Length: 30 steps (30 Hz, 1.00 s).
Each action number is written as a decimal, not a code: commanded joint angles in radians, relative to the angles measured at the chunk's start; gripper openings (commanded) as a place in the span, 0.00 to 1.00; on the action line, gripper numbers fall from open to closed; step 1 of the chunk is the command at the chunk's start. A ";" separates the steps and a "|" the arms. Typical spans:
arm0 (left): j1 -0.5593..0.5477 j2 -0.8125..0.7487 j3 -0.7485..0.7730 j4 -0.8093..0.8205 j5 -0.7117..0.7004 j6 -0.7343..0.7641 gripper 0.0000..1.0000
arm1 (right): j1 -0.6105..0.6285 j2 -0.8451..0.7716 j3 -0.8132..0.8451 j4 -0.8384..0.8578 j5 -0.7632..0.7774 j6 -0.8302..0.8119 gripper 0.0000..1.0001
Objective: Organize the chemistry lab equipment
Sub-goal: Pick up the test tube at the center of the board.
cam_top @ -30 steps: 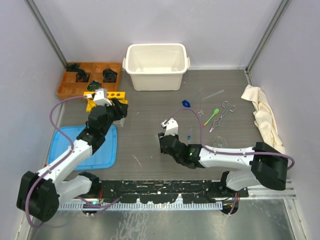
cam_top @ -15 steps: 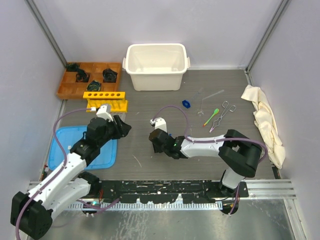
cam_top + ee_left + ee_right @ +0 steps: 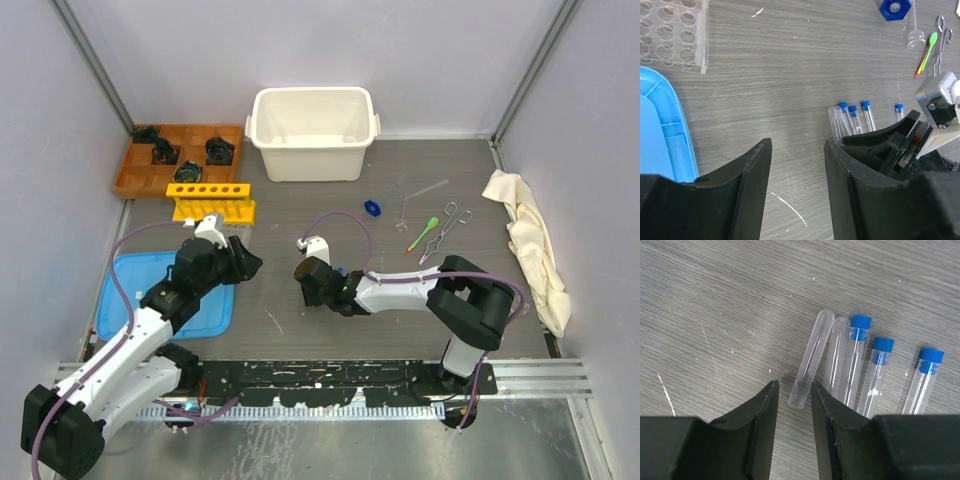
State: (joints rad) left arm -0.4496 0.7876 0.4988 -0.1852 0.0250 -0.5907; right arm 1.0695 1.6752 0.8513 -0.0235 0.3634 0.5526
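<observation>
Several small clear glass tubes lie side by side on the grey table. Two are uncapped (image 3: 810,357) and four carry blue caps (image 3: 860,321); they also show from the left wrist (image 3: 852,117). My right gripper (image 3: 792,387) (image 3: 312,283) is open, its fingertips flanking the open end of the leftmost uncapped tube with a gap on the left side. My left gripper (image 3: 797,145) (image 3: 245,262) hovers open and empty just left of the right one. The yellow holed rack (image 3: 212,200), forceps (image 3: 447,225) and green spoon (image 3: 425,230) lie farther back.
A clear plastic rack (image 3: 670,30) sits beside a blue tray (image 3: 165,300) at the left. A white bin (image 3: 315,130) and an orange tray (image 3: 175,155) stand at the back. A blue hexagonal piece (image 3: 373,208) lies mid-table, and a cream cloth (image 3: 525,240) at the right.
My left gripper has drawn back from the yellow rack toward the middle of the table. My right gripper has slid left onto the row of tubes, its jaws a little narrower.
</observation>
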 commanded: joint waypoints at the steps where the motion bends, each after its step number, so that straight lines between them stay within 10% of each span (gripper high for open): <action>1: -0.002 0.026 0.013 0.015 0.040 0.006 0.48 | 0.003 0.026 0.043 0.025 -0.013 0.015 0.38; 15: -0.002 0.058 0.011 0.034 0.041 -0.007 0.48 | 0.014 0.043 0.048 0.037 -0.039 0.000 0.10; 30: -0.001 0.097 0.014 0.077 0.094 -0.036 0.48 | 0.109 -0.063 0.034 0.056 0.092 -0.053 0.12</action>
State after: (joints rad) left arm -0.4496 0.8799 0.4988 -0.1677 0.0845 -0.6178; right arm 1.1740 1.6978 0.8719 -0.0097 0.3893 0.5106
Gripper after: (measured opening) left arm 0.479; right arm 0.177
